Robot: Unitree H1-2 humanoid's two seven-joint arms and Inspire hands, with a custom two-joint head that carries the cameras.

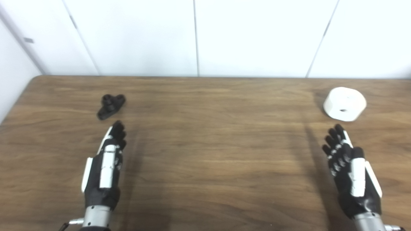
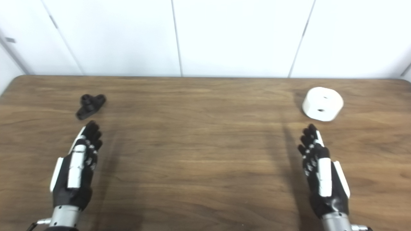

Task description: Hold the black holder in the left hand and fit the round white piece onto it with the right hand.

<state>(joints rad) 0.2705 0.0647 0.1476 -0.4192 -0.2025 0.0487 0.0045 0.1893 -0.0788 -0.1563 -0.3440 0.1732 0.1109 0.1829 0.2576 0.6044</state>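
Here the left hand [image 1: 104, 166] is lying released over the table [image 1: 205, 154], fingers straight and holding nothing. The holder [image 1: 111, 106] is sitting just ahead of its fingertips, apart from them, its long axis slanting away toward the inner side. The right hand [image 1: 350, 173] is likewise waiting unclenched and empty, with the white piece [image 1: 344, 103] near, ahead of its fingertips and slightly outward. Nothing is standing in either path; each hand is facing its own part, so a short forward reach seems enough.
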